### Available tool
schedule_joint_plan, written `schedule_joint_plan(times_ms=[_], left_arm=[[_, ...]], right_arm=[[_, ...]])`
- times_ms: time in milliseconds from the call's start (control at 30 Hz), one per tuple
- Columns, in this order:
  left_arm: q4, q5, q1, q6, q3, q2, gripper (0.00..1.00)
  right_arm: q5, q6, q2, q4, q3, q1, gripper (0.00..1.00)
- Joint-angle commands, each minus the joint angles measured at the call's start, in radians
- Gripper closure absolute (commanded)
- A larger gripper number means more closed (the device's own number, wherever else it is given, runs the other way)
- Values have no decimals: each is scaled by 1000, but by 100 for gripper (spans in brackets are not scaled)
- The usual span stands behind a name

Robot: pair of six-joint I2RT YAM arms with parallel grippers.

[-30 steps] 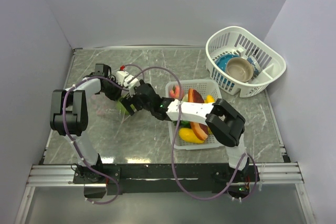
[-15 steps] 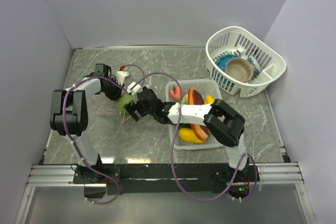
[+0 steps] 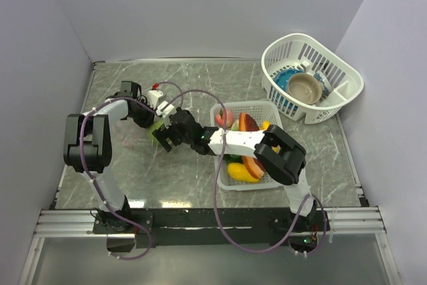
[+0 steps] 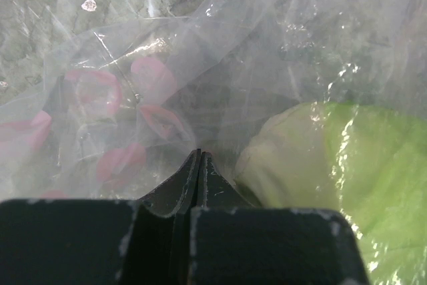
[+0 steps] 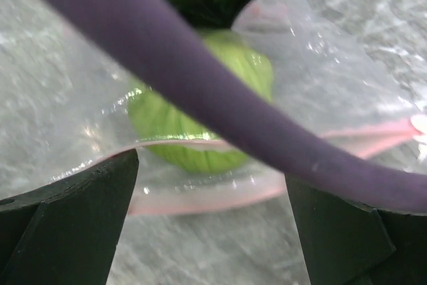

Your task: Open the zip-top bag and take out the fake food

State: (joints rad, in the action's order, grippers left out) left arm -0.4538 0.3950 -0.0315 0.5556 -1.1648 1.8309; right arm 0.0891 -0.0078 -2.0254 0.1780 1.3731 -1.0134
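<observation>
The clear zip-top bag [image 3: 152,131] lies on the table left of centre. The green lettuce [image 3: 159,127] is inside it. My left gripper [image 3: 153,118] is shut on the bag's plastic; in the left wrist view the closed jaws [image 4: 199,154] pinch the film [image 4: 200,45] beside the lettuce [image 4: 340,171]. My right gripper [image 3: 165,138] is open at the bag's mouth. In the right wrist view [image 5: 210,173] its fingers straddle the pink zip strip [image 5: 213,195], with the lettuce [image 5: 163,121] just beyond. The banana [image 3: 241,173], red-orange slice [image 3: 249,123] and pink fruit [image 3: 225,118] lie in the tray.
The white perforated tray [image 3: 220,179] sits right of the bag, under my right forearm. A white basket [image 3: 347,88] with a blue bowl [image 3: 285,79] and a tan bowl [image 3: 305,88] stands at the back right. A purple cable [image 5: 267,138] crosses the right wrist view.
My right gripper stayed at the bag's mouth and moved slightly down. The lettuce stays in the bag. The left arm has held still.
</observation>
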Motion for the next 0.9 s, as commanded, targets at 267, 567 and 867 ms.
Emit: schedule_joint_plan(times_ms=[267, 567, 867], left_arm=[[-31, 19, -11, -6, -19, -7, 98], [-51, 38, -59, 3, 8, -27, 98], [-91, 114, -111, 1, 50, -15, 98]], right_arm=[[-42, 71, -122, -8, 113, -10, 1], [156, 15, -191, 32, 198, -25, 0], [100, 51, -282, -6, 294, -25, 0]])
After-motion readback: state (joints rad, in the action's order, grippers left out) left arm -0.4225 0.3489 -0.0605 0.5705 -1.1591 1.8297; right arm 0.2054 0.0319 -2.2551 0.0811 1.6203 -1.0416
